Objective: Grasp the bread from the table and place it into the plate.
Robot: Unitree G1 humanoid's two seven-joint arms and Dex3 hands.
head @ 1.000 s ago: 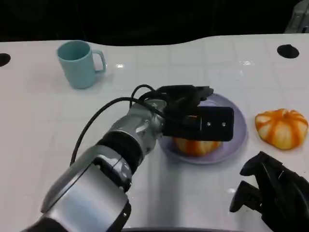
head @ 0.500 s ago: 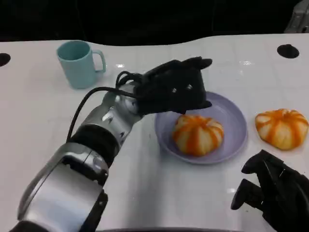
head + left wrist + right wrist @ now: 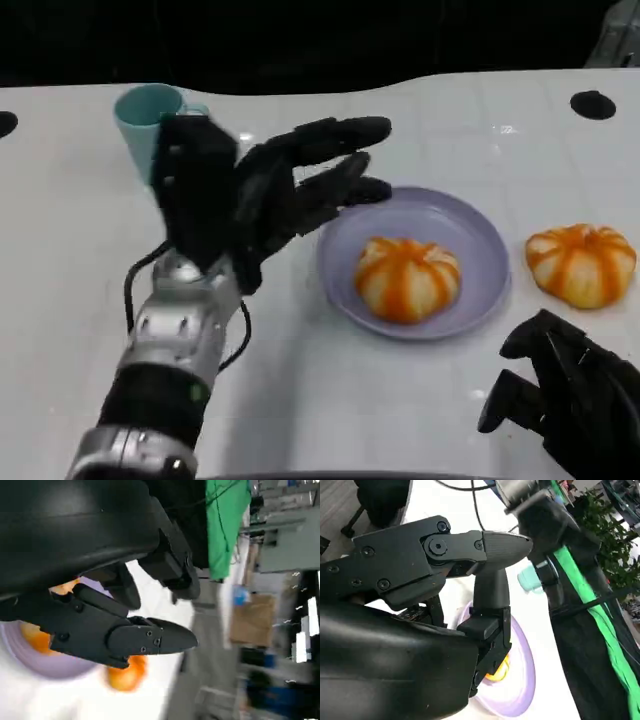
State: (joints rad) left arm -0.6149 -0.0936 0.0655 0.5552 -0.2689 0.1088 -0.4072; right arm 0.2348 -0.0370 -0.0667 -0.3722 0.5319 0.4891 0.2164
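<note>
One bread [image 3: 408, 278] sits in the purple plate [image 3: 480, 240]. It is round, with orange and white stripes. The plate stands on the white counter [image 3: 330, 400]. A second bread [image 3: 581, 263] just like it lies on the counter, just beside the plate, on the robot's right side.

The left hand [image 3: 265, 195] is up in the air, near the plate on the robot's left side. Its fingers [image 3: 330, 135] are spread wide and reach toward the plate. It holds nothing. Behind it stands a light blue cup [image 3: 140, 108], partly hidden by the hand.

In the left wrist view, the black fingers [image 3: 145, 637] are apart with nothing in them, and the plate [image 3: 55, 667] with a bit of orange bread [image 3: 37, 637] shows past them. Another orange bread [image 3: 125, 677] lies on the counter near the plate.

The right hand [image 3: 570, 395] rests low near the counter's front edge, close to the second bread but apart from it. Its fingers are curled in, and nothing is in them. In the right wrist view, the plate [image 3: 520, 690] and a little of the bread [image 3: 500, 672] show beyond the black fingers [image 3: 490, 547].
</note>
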